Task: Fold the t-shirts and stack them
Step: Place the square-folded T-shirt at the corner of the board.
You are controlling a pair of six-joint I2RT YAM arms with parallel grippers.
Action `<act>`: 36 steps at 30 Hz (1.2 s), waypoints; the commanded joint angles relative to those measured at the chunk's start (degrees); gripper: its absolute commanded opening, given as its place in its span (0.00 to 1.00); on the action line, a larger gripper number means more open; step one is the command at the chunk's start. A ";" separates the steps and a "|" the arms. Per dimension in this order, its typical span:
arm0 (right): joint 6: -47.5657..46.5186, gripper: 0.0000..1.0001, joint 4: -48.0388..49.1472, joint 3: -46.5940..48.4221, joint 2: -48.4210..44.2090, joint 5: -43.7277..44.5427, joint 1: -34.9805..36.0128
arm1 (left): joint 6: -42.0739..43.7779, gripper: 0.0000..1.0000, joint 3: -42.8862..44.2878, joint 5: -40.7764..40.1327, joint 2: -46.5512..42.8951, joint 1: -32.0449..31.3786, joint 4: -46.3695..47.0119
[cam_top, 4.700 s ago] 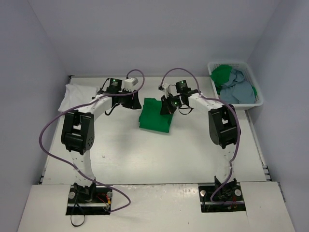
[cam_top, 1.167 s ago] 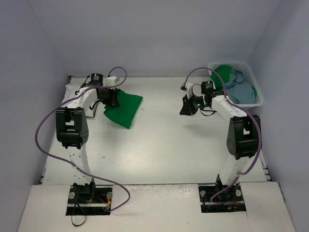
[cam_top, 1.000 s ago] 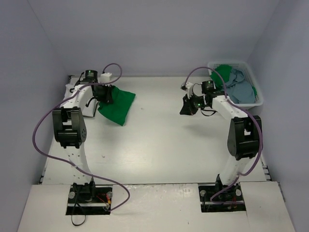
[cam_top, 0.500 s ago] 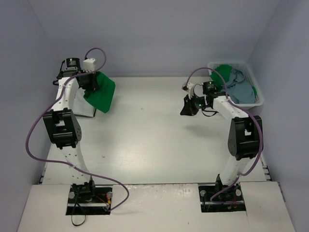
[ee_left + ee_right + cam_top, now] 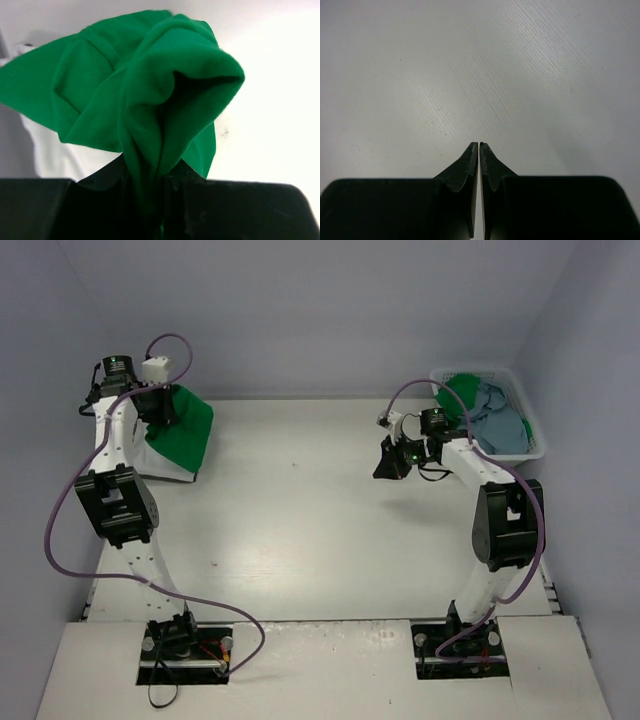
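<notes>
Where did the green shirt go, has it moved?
Yes. The green shirt moved left from the middle of the table, away from the basket, and now hangs from the left gripper over the white shirt.

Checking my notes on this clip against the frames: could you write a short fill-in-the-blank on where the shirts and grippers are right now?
1. The held t-shirt pinched in the left gripper is coloured ___.
2. The white t-shirt lies in the far ___ corner of the table.
3. The right gripper is shut above bare tabletop and holds ___.
4. The white basket stands on the side of the ___ arm.

Missing words: green; left; nothing; right.
</notes>
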 commanded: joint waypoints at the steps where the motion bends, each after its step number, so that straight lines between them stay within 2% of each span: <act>1: 0.07 0.02 0.32 0.40 -1.93 -2.70 -0.24 | 2.94 0.00 4.85 1.15 0.35 1.91 -0.64; 9: 0.42 0.02 0.32 0.75 -1.40 -2.71 -0.24 | 6.99 0.00 11.35 0.80 7.99 3.67 -5.47; 14: 0.33 0.02 0.23 0.49 -1.05 -2.79 -0.24 | 7.51 0.00 13.82 -1.74 11.51 4.19 -5.13; 23: 0.51 0.02 0.23 0.49 -0.52 -3.23 -0.24 | 8.83 0.00 5.92 -9.92 7.74 4.28 5.23; 29: 0.60 0.02 0.06 0.40 -0.61 -3.50 -0.24 | 9.27 0.00 3.19 -15.18 6.59 4.63 8.31; 36: 0.60 0.02 -0.12 0.05 -0.78 -3.93 -0.24 | 9.27 0.00 1.26 -16.51 5.36 5.25 10.69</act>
